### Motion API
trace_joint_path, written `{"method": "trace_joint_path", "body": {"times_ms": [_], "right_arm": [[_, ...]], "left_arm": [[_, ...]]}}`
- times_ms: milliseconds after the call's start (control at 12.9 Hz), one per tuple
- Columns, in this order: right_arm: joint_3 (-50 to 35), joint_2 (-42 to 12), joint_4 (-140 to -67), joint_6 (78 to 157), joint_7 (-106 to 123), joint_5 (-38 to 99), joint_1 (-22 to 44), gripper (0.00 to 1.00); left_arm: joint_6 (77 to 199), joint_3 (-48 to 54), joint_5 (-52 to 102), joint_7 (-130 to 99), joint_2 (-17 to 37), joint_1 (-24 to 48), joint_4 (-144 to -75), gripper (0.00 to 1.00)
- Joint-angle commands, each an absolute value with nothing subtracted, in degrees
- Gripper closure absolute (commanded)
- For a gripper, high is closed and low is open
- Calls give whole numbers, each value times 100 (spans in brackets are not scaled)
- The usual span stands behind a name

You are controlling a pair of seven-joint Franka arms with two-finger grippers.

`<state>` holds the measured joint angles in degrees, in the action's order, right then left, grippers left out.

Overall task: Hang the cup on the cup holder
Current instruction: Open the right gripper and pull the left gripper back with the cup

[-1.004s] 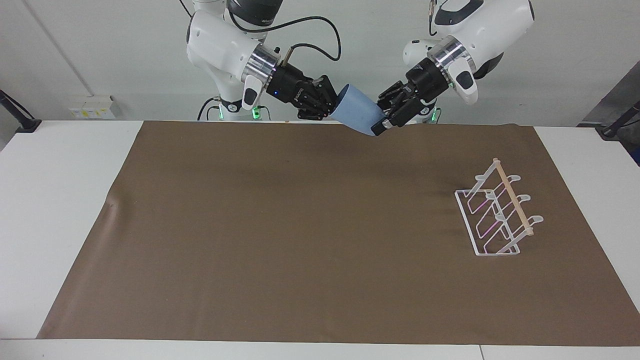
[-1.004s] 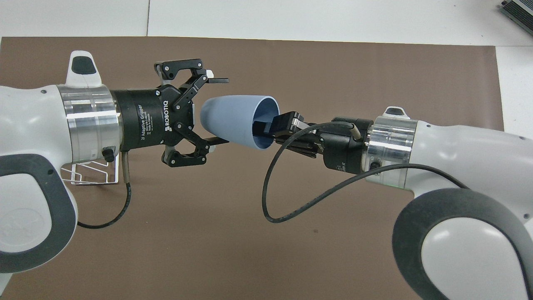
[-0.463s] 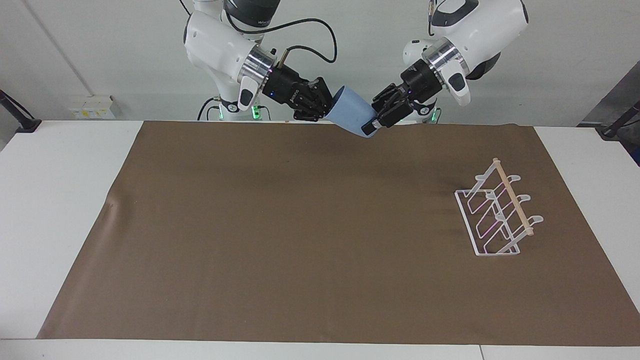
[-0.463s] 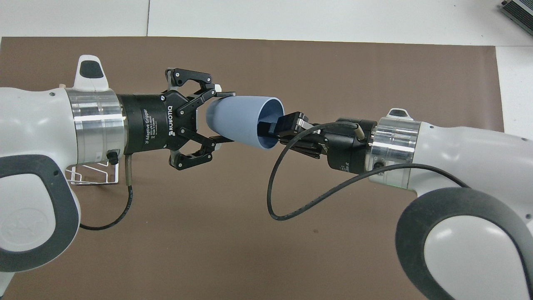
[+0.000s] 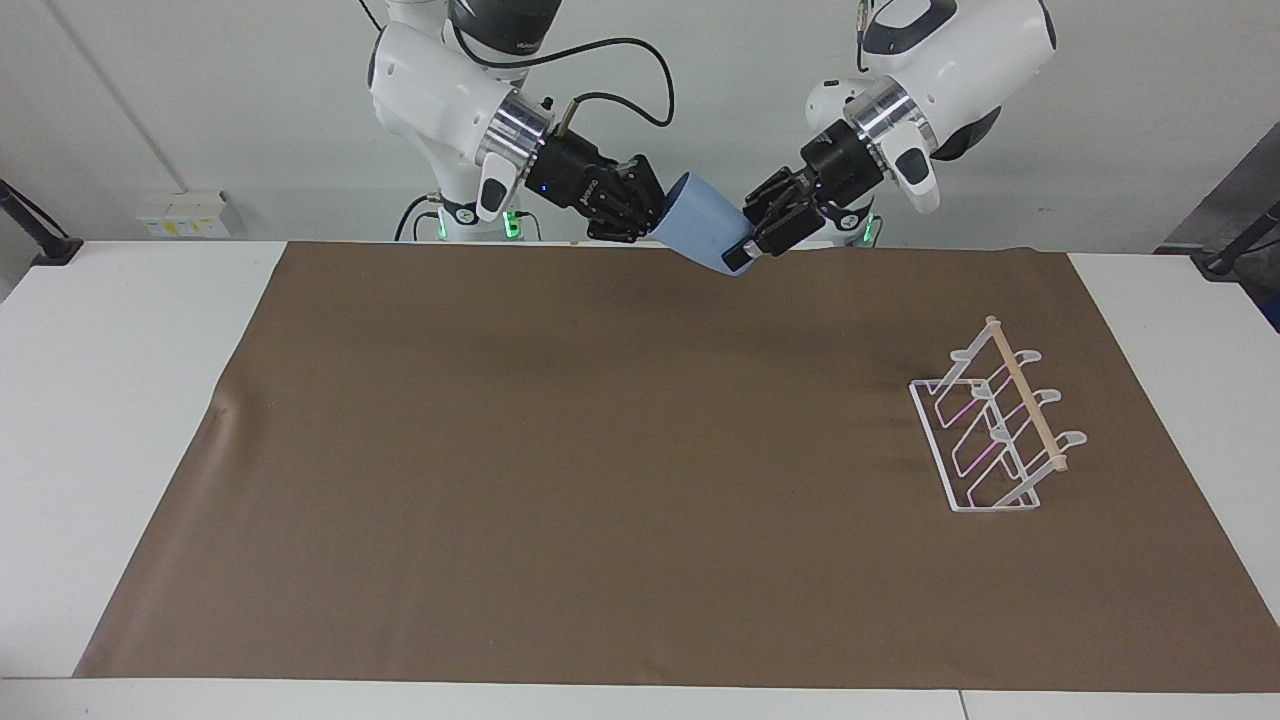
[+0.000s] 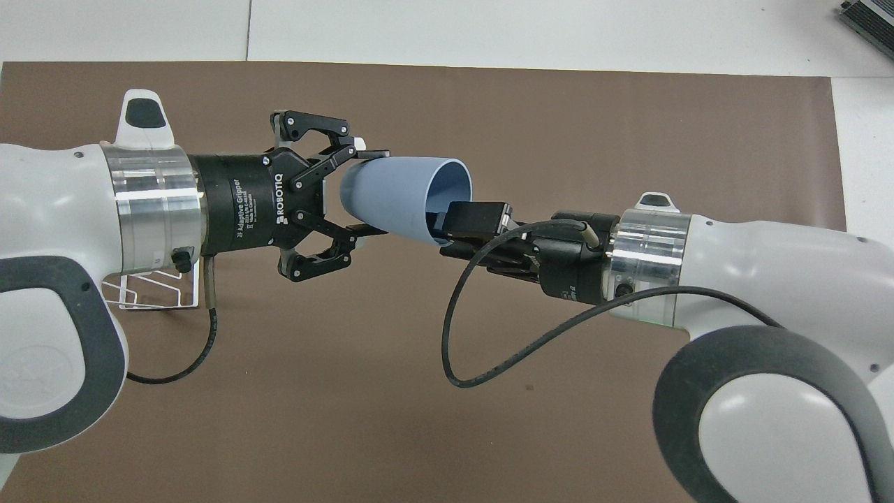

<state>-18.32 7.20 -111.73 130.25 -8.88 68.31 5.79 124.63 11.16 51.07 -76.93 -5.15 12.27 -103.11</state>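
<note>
- While both arms meet in mid-air over the robots' edge of the brown table mat (image 5: 640, 470), a handover is judged under way.
- Right gripper (image 6: 447, 227): fingers opening at the rim wall of the small light-blue matte plastic tumbler, the cup (image 6: 401, 199), one finger inside the mouth; the cup is on its side.
- Left gripper (image 6: 367, 192): fingers closed against the cup's tapered base; whether it grips firmly cannot be told. Body reads "ROBOTIQ", "2F Adaptive Gripper".
- White wire rack with light wooden dowel, the cup holder (image 5: 1000, 430): on the mat toward the left arm's end, farther from the robots, well apart from the cup; prongs bare.
</note>
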Motion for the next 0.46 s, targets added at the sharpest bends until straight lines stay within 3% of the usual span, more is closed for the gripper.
{"method": "trace_joint_path", "body": {"times_ms": [0, 386], "right_arm": [[-1846, 905, -11347, 13008, -976, 6891, 536, 0], [-1828, 870, -11347, 13025, -949, 6172, 536, 0]], "left_arm": [[12323, 1072, 5010, -7717, -510, 1178, -10283, 100], [11902, 1072, 3905, -7699, -562, 1187, -10345, 100]]}}
